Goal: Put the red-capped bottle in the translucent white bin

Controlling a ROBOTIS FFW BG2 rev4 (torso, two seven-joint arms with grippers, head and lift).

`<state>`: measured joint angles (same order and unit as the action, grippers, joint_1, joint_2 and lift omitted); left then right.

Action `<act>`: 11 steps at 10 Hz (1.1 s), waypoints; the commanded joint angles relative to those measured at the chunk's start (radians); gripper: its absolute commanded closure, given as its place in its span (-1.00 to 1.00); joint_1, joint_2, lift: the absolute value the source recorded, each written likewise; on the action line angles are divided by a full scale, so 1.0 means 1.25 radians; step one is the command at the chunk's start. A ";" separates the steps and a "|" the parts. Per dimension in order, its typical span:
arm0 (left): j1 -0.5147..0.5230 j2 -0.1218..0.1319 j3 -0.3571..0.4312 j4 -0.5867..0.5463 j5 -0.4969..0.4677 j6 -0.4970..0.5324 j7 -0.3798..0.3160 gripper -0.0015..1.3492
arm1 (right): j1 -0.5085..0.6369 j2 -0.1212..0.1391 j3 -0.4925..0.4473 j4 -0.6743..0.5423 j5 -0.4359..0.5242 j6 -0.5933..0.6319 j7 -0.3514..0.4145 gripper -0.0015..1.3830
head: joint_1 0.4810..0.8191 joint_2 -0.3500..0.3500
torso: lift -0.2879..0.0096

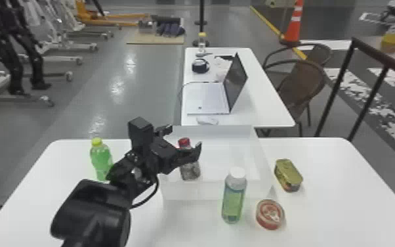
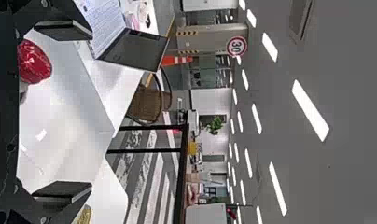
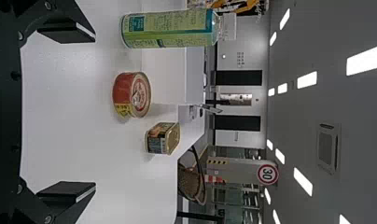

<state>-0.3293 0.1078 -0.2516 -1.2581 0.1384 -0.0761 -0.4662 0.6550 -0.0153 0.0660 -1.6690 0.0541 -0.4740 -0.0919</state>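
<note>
Bottle upright in bin | left gripper spread near cap, likely for release | right gripper spread too | we'd back out without tipping it

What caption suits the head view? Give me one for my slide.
Left gripper, fingers open, at the red-capped bottle inside the translucent white bin.

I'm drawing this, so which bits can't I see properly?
Red-capped bottle, its middle: behind a finger of the left hand, head view.
Green bottle, part low down: behind the left arm, head view.
Gold-coloured thing: cut off by the bottom edge, left wrist view.
Round tin, lid writing: too small, head view.
</note>
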 commanded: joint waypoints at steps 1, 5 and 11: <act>0.002 0.001 0.013 -0.001 -0.008 -0.014 0.000 -0.82 | 0.001 0.000 0.000 0.000 0.000 0.000 0.000 -0.75 | -0.60 0.00 | 0.26; 0.105 0.005 0.108 -0.124 -0.063 -0.004 0.001 -0.82 | 0.005 0.000 0.000 -0.002 0.002 0.000 0.000 -0.75 | -0.60 0.00 | 0.26; 0.465 -0.088 0.421 -0.421 -0.129 0.025 0.082 -0.82 | 0.022 -0.001 -0.002 -0.013 0.001 0.000 -0.001 -0.75 | -0.60 0.00 | 0.26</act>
<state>0.2194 0.0086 0.2489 -1.7574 -0.0161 -0.0442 -0.3627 0.6810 -0.0168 0.0632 -1.6851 0.0557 -0.4740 -0.0934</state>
